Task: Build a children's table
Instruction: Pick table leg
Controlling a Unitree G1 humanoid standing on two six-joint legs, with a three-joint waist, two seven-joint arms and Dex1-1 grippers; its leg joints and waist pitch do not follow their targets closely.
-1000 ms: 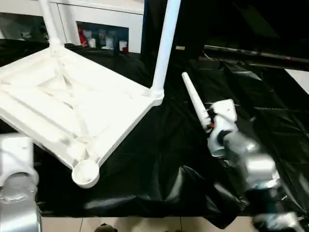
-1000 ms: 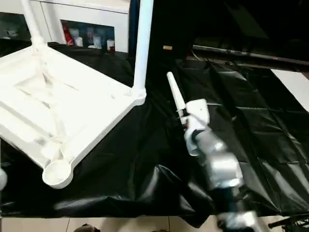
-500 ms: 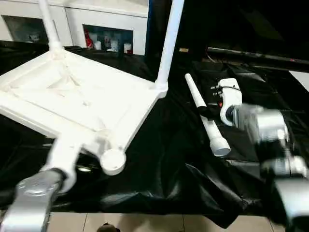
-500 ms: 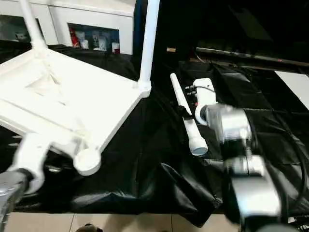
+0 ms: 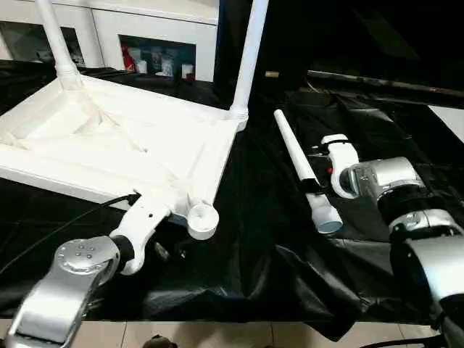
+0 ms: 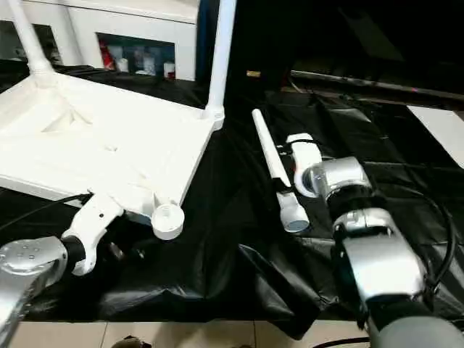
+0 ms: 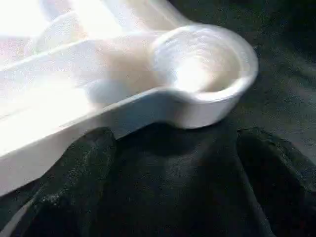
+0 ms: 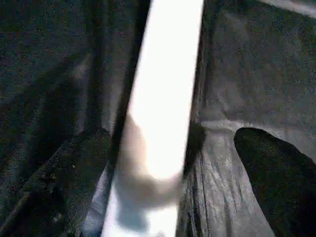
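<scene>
The tabletop [image 5: 123, 148] lies upside down on the left half of the draped work table [image 5: 261, 239], with two legs standing up from its far corners: one leg [image 5: 54, 40] at the far left, another [image 5: 249, 61] at the far right. Its near corner socket [image 5: 201, 220] sits empty, facing up, toward the table's front edge. The left gripper [image 7: 168, 197] is just in front of that socket, low by the tabletop's near rim. To the right, well apart from the tabletop, a loose leg [image 5: 304, 170] lies flat on the cloth, running from back to front. The right gripper [image 8: 163, 163] sits at this leg's middle, a finger on either side of it. Behind the table stands a cabinet [image 5: 138, 36].
</scene>
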